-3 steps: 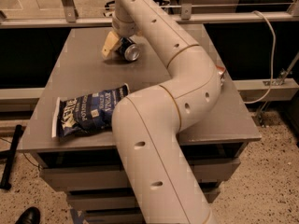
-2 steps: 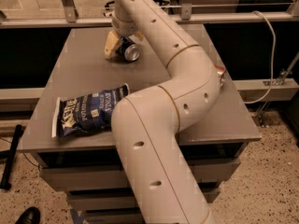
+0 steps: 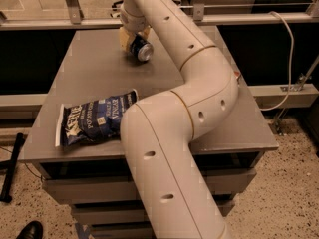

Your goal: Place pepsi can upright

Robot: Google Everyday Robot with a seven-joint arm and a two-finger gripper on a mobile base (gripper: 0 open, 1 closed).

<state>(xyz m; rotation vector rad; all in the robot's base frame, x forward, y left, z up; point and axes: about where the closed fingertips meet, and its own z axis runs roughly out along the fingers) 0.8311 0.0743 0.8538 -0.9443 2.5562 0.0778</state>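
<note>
The pepsi can (image 3: 141,50) is dark blue with a silver end facing the camera. It is tilted on its side at the far middle of the grey table (image 3: 89,78). My gripper (image 3: 133,41) reaches down from the long white arm (image 3: 199,83) and is closing on the pepsi can, with a yellowish finger (image 3: 124,36) on the can's left side. I cannot tell whether the can touches the tabletop.
A blue chip bag (image 3: 94,118) lies flat near the table's front left. My arm covers the table's middle and right. A metal rail (image 3: 75,21) runs behind the table. A white cable (image 3: 289,59) hangs at the right, and a shoe (image 3: 27,230) shows on the floor at the lower left.
The gripper and the pepsi can have shifted slightly up and away in the view. The chip bag has not moved.
</note>
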